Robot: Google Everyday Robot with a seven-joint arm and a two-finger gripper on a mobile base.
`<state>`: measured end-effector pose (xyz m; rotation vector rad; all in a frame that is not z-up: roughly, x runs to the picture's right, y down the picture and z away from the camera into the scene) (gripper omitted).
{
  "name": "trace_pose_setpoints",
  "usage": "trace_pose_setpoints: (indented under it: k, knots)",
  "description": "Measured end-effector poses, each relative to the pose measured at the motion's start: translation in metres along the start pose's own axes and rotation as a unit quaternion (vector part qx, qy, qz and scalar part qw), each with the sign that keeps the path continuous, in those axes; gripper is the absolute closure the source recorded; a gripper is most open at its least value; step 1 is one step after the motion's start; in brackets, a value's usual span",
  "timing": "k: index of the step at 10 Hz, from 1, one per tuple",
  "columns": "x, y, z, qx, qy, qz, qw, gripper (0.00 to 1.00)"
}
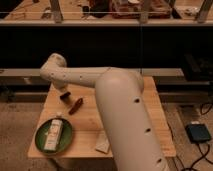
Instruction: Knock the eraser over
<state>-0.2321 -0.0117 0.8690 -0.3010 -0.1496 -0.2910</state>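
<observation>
the dark gripper [64, 95] hangs low over the far left part of the pale wooden tabletop [150, 115]; whether it is spread or pressed together i cannot tell. the small black rectangular eraser cannot be told apart from the gripper's dark tip. just beside it lies a red pepper [76, 105], and nearer the front a round green plate [67, 135].
</observation>
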Motion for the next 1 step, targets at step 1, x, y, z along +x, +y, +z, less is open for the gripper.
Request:
trace_pose_setpoints:
  k: [1]
  knots:
    - [0.0196,0.0038,0.0008,0.015,0.011,0.018,0.9997,0.80]
